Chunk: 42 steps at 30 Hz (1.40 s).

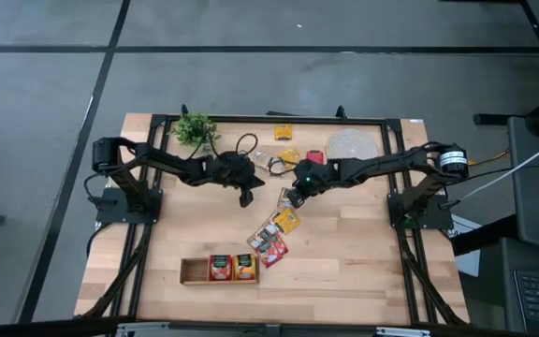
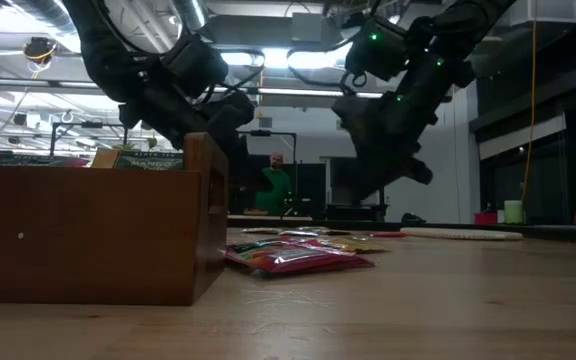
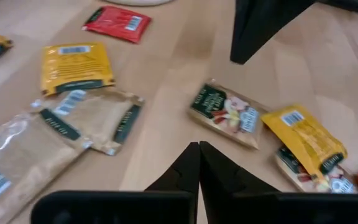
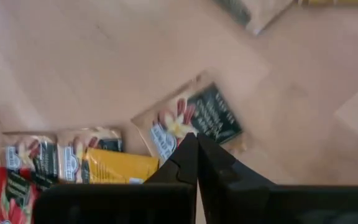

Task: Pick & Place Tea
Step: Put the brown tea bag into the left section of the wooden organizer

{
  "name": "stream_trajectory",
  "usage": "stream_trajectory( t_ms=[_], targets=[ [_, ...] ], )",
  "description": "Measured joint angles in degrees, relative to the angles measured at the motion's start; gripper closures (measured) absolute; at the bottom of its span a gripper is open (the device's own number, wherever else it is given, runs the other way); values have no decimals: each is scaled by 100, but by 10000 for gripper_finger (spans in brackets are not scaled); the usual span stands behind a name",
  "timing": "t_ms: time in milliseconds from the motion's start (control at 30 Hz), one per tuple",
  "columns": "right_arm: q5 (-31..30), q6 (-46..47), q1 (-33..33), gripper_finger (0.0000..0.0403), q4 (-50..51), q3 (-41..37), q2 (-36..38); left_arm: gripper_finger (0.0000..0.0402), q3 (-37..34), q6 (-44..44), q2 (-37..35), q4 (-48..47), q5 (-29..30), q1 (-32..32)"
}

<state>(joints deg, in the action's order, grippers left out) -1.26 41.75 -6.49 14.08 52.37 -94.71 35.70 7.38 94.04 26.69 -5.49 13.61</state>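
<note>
Tea sachets lie flat on the wooden table. A dark-labelled sachet [image 1: 288,197] [image 4: 194,118] [image 3: 225,114] lies just under my right gripper [image 1: 294,198] [image 4: 195,138], which is shut, holds nothing and hovers above it. My left gripper [image 1: 247,197] [image 3: 199,147] is also shut with nothing in it, a little to the left of that sachet. A yellow sachet [image 1: 286,221] [image 3: 306,138] and a few more [image 1: 269,241] lie nearer the front. Others, yellow [image 3: 76,67], red [image 3: 117,23] and pale [image 3: 98,118], lie toward the back. The wooden tray [image 1: 193,271] holds a red [image 1: 220,268] and a yellow sachet [image 1: 244,268].
A round pale woven mat [image 1: 352,143] lies at the back right, a small green plant [image 1: 195,128] at the back left, and a dark cable loop [image 1: 246,144] between them. Bare table stretches to the right of the tray. In the low view a person [image 2: 276,180] shows far behind.
</note>
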Motion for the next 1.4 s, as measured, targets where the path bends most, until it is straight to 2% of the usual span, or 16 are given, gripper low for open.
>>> stream_trajectory(
  t_ms=[133,267,500,633,833,1000,1167,1400],
  targets=[
    [30,263,103,397,-71,3,-349,400,-2,-7,0,-76,52,-119],
    [306,298,112,398,-384,1,-812,397,-1,26,0,-210,72,-129],
    [702,294,35,397,-1609,27,-1352,397,-2,309,0,-765,73,-129],
    [771,272,-50,397,-2132,20,-1521,394,-7,523,0,-1037,-25,-129],
    [763,149,-128,396,-2406,14,-1611,392,-7,1080,0,-1046,-348,-129],
    [694,-30,-126,399,-2540,7,-1623,365,-7,1293,0,-1011,-290,-129],
    [515,-198,-126,397,-2652,1,-1631,326,-7,1734,6,-1012,-605,-111],
    [372,-556,-124,397,-2715,-3,-1631,280,-10,2725,470,-811,-639,-111]
  ],
)
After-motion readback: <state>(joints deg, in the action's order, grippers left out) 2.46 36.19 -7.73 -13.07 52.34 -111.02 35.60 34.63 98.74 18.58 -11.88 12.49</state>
